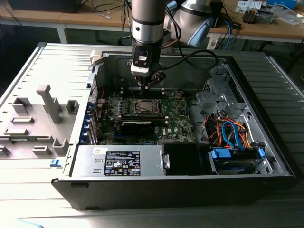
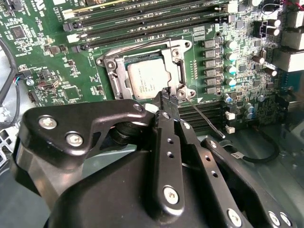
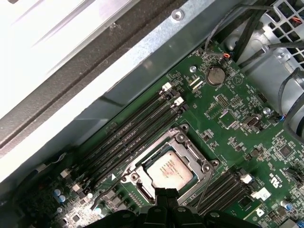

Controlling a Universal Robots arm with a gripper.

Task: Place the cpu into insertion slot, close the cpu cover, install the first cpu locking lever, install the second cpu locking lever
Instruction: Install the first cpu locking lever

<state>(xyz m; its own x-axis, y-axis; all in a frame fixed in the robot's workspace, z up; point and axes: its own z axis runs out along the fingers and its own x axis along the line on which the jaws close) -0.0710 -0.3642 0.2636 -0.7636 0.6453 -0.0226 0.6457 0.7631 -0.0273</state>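
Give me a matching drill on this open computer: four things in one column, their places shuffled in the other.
Things:
1. cpu
2. cpu cover
3. gripper
4. blue and orange cables

Places:
A. lying flat around the chip, framing it
B. in the case bay at the exterior view's right
C. in the insertion slot, metal top up
D. at the cover's corner

Pairs: 1-C, 2-A, 3-D, 4-B
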